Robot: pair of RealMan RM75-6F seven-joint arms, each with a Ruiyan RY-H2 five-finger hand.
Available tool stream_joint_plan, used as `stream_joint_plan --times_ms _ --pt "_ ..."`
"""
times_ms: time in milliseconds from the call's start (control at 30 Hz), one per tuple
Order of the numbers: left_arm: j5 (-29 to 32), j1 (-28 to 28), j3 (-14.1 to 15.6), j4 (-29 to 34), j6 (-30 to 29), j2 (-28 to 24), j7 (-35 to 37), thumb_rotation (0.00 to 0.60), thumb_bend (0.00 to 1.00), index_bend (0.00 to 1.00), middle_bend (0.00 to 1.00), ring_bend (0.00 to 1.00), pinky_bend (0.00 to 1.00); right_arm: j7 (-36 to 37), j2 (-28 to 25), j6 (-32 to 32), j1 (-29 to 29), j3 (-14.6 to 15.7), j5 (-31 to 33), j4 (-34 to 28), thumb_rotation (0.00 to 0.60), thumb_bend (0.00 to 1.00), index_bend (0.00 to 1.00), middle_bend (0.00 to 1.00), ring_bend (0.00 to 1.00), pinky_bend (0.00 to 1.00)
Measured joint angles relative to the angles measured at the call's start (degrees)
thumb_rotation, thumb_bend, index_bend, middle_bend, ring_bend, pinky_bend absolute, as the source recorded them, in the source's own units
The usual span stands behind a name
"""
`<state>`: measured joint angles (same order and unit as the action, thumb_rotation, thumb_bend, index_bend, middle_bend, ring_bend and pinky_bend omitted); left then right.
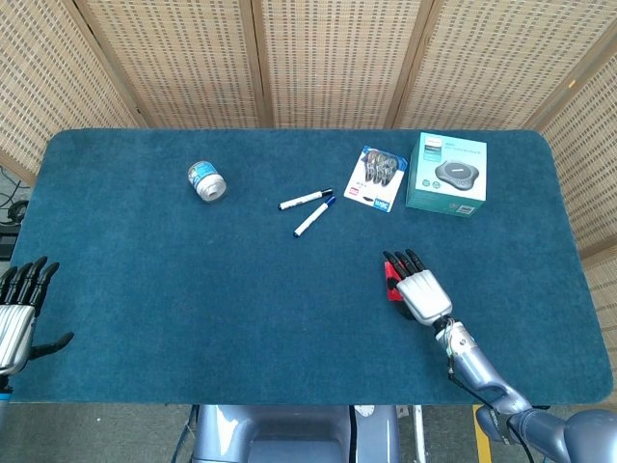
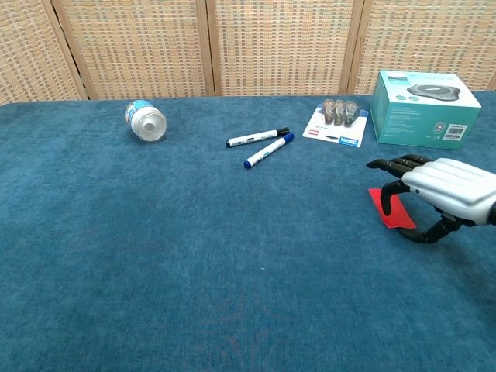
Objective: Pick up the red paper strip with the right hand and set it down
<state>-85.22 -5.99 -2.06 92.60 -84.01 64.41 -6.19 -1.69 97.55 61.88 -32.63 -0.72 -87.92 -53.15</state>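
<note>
A small red paper strip [image 1: 389, 280] [image 2: 390, 209] lies flat on the blue table cloth, right of the middle. My right hand [image 1: 417, 286] [image 2: 442, 188] hovers palm down over the strip's right part. Its fingers [image 2: 394, 164] arch above the paper and the thumb [image 2: 425, 236] curls below it, with nothing gripped between them. Most of the strip shows to the left of the hand in the chest view. My left hand [image 1: 19, 313] hangs at the table's near left edge, fingers apart and empty.
Two markers [image 1: 310, 208] lie near the centre back, and a small can with a blue label sits to the left. A blister pack [image 1: 378, 178] and a teal box [image 1: 446, 174] stand behind the right hand. Wicker screens close off the back.
</note>
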Motion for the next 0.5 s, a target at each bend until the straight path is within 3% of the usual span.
stream_joint_plan --times_ms 500 --pt "0.04 0.00 -0.02 0.00 -0.01 0.02 -0.08 0.600 0.00 0.00 0.00 0.00 0.00 -0.08 1.03 -1.10 -0.49 -0.75 0.70 2.09 0.600 0.41 0.43 0.00 0.00 0.00"
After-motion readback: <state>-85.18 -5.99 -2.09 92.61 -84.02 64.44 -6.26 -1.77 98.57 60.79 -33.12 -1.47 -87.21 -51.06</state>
